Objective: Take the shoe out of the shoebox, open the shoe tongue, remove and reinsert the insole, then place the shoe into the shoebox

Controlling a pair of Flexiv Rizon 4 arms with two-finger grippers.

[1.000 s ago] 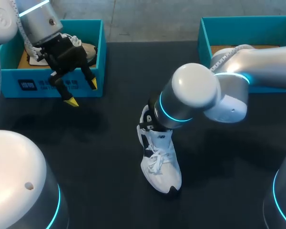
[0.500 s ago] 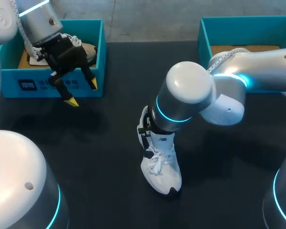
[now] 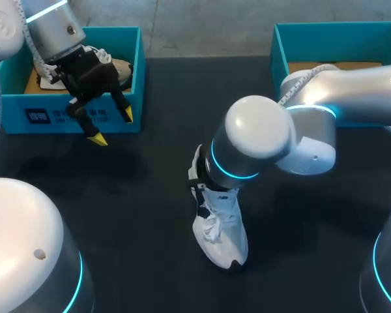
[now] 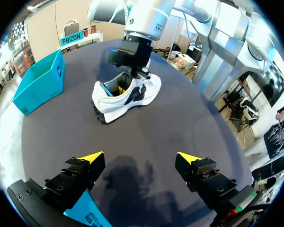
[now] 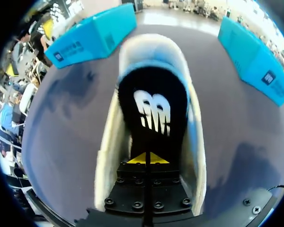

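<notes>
Right gripper inside shoe, left gripper beside shoebox

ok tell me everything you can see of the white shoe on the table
The white shoe stands upright on its sole on the black table, toe toward the robot. It has white laces, dark side panels, a dark sole edge at the toe and a smooth, leather-like upper. Its black insole with a white logo shows inside. The right gripper, fingers closed together, sits in its opening at the heel.
</notes>
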